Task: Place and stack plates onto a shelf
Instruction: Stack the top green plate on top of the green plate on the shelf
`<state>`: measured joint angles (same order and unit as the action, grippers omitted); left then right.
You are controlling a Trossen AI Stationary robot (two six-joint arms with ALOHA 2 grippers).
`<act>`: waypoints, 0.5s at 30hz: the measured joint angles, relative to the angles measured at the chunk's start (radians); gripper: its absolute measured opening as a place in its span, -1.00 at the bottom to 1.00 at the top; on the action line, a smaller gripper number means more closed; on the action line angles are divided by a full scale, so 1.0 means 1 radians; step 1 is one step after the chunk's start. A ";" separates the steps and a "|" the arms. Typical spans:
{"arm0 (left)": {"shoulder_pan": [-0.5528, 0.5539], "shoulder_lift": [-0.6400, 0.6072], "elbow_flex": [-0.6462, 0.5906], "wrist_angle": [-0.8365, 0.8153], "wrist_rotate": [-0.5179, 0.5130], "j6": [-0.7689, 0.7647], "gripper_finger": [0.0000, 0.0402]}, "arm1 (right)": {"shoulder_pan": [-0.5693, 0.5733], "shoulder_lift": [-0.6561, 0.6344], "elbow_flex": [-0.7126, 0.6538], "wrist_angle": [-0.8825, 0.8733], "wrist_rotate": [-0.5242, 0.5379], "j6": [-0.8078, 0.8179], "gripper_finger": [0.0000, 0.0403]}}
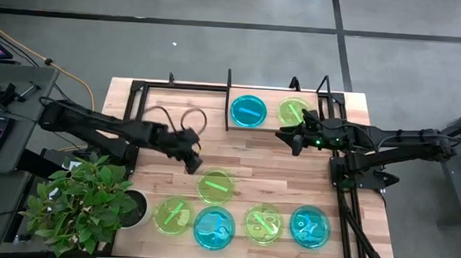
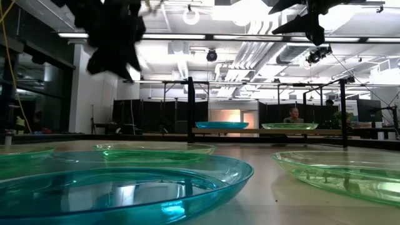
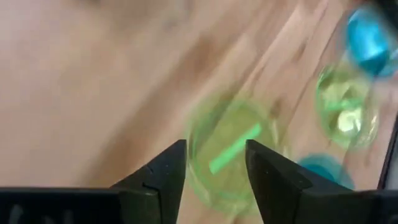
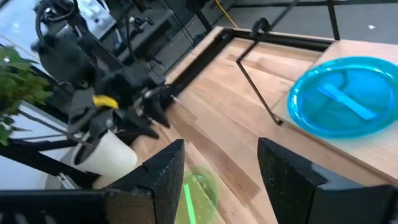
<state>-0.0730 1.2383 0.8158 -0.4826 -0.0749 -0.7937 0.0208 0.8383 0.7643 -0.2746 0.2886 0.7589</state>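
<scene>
Even, bright overhead light falls on the tabletop (image 1: 275, 175), with only faint, soft shadows under the arms. In the low view, ceiling lamps (image 2: 190, 15) glare white and the arms hang as black silhouettes against them; the near blue plate (image 2: 119, 187) is soft, with bright reflections on its rim. The left wrist view is heavily motion-blurred, smearing a green plate (image 3: 233, 152). The right wrist view is sharper, blurred only at the near fingers.

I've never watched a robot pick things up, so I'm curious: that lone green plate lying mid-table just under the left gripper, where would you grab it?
Probably by its rim. The green plate lies flat on the table, shallow and thin-walled, so only the raised edge offers a pinch. The left gripper, open, hovers beside its near edge; coming down there, one finger inside and one outside, looks simplest.
</scene>
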 joint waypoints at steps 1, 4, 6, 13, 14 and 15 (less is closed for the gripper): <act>-0.008 0.029 -0.015 0.028 0.025 -0.038 -0.21 | 0.000 0.000 0.000 -0.002 0.000 0.000 -0.07; -0.017 0.119 -0.051 0.092 0.080 -0.137 -0.20 | 0.000 0.000 0.000 -0.006 0.000 0.000 -0.07; -0.015 0.182 -0.053 0.105 0.085 -0.169 -0.20 | 0.000 0.000 0.000 -0.006 0.000 0.000 -0.07; -0.004 0.315 -0.051 0.171 0.089 -0.247 -0.20 | 0.000 0.000 0.000 -0.022 -0.002 0.003 -0.07; -0.004 0.324 -0.051 0.168 0.089 -0.254 -0.20 | 0.000 0.000 0.000 -0.023 -0.004 0.003 -0.07; -0.004 0.333 -0.051 0.168 0.089 -0.265 -0.20 | 0.000 0.000 0.000 -0.024 -0.004 0.003 -0.07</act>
<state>-0.0769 1.5710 0.7650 -0.3146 0.0143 -1.0582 0.0208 0.8383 0.7643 -0.2983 0.2844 0.7620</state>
